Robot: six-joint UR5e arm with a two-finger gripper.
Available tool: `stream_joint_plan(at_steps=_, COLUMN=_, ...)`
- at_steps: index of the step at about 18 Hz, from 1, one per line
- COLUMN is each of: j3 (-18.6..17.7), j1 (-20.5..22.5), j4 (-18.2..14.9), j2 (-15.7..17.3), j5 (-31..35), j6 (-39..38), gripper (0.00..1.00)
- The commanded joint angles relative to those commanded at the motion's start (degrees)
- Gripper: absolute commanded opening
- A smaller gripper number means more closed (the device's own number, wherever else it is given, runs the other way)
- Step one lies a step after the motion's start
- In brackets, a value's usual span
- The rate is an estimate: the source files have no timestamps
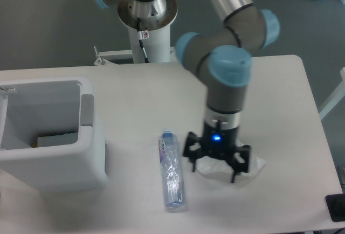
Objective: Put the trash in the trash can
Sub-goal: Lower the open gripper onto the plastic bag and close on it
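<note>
My gripper point(214, 172) hangs open directly over the crumpled white wrapper point(253, 165), which it mostly covers; only the wrapper's right and lower edges show beyond the black fingers point(234, 171). The crushed clear bottle point(172, 171) with its blue cap lies lengthwise on the table just left of the gripper, untouched. The trash can point(94, 153), a boxy white bin with a grey side panel, stands at the left of the table with its mouth open upward.
Something flat and pale lies on the bottom of the bin point(54, 138). A dark object point(337, 208) sits at the table's front right corner. The arm's base column point(145, 23) rises behind the table's far edge.
</note>
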Motion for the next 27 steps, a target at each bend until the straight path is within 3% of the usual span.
stream_joint_plan(at_steps=6, j3=1.32, j1=3.61, j4=-1.40, j2=-4.05, j5=-3.60, j6=21.01, gripper=1.00)
stream_joint_plan(at_steps=9, j3=2.55, j1=4.49, j4=-1.67, j2=-5.80, j5=-4.23, j6=26.04, gripper=1.00)
stream_joint_plan(at_steps=13, j3=2.56, j1=4.49, j4=-1.49, j2=-6.86, j5=-4.40, j6=28.77, gripper=1.00)
stream_joint_plan(at_steps=23, j3=-4.21, j1=3.79, j4=-0.70, j2=-5.46, j5=-2.65, j6=34.74, gripper=1.00)
stream_joint_plan(at_steps=27, j3=-4.65, j1=3.53, j4=-0.62, j2=-5.54, j5=-2.38, j6=35.28, gripper=1.00)
